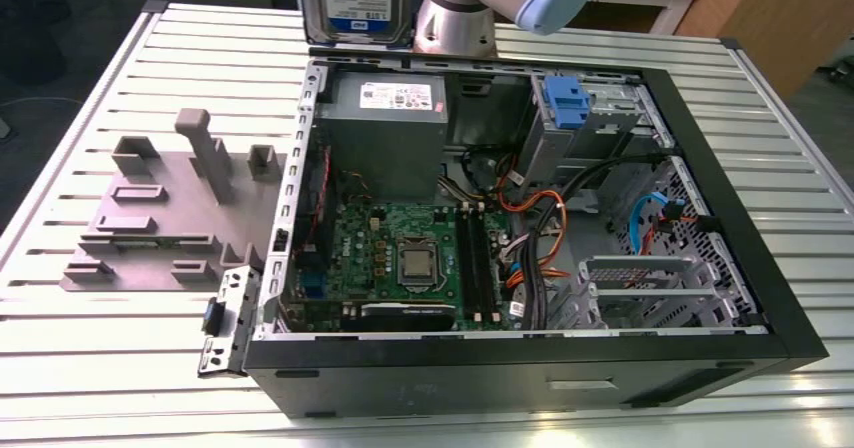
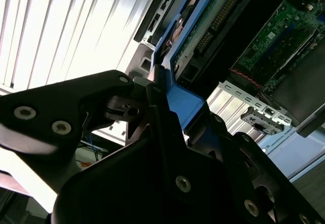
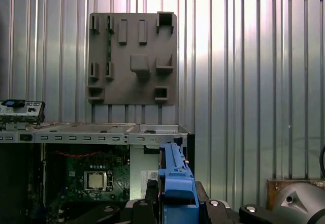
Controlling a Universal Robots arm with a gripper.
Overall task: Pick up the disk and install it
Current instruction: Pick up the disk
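Note:
The disk stands upright above the far edge of the open computer case, its white-and-blue label facing the exterior view. It hangs beside the arm. In both wrist views my gripper is shut on the disk, with its black fingers pressed against the blue side rail. The drive's green circuit board shows beyond the rail, over the case's interior.
Inside the case lie a grey power supply box, a motherboard, loose cables and a blue clip in the drive bay. A grey fixture plate sits on the slatted metal table at the exterior view's left.

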